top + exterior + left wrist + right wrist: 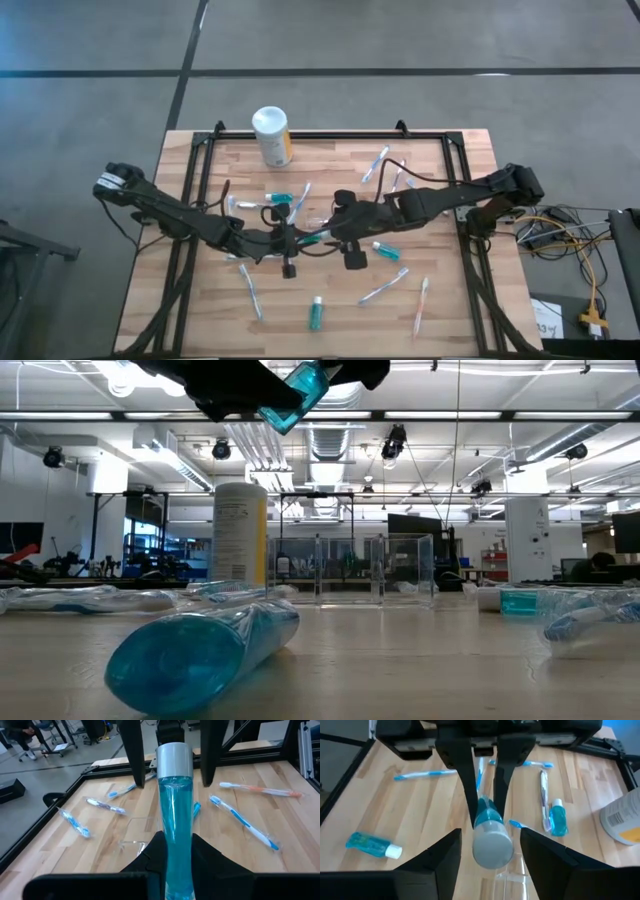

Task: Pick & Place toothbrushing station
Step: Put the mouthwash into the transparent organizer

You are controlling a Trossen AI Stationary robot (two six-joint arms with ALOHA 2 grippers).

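A small teal tube (175, 815) with a white cap (174, 757) hangs in the air over the table's middle, with my left gripper (298, 240) shut on it. My right gripper (491, 852) is open and faces it from the table's right. Its fingers (132, 750) stand on either side of the cap without touching it. A clear cup (136, 834) is on the boards under the tube. Other teal tubes (316, 313) (385, 250) and toothbrushes (385, 288) (250, 290) lie flat and scattered. My left gripper pinches the tube's body (176, 855), toward its flat end, between its two fingers. It comes from the table's left, nearly level, and the tube runs on forward along the fingers. The tube is lifted clear, its capped end (492, 845) pointing at my right gripper.
A white canister with a yellow label (271, 135) stands at the far edge, left of centre. More toothbrushes (375, 165) (420, 305) lie at the far right and near right. A dark frame (190, 200) borders the table's sides. A teal tube (200, 650) lies close before the low camera.
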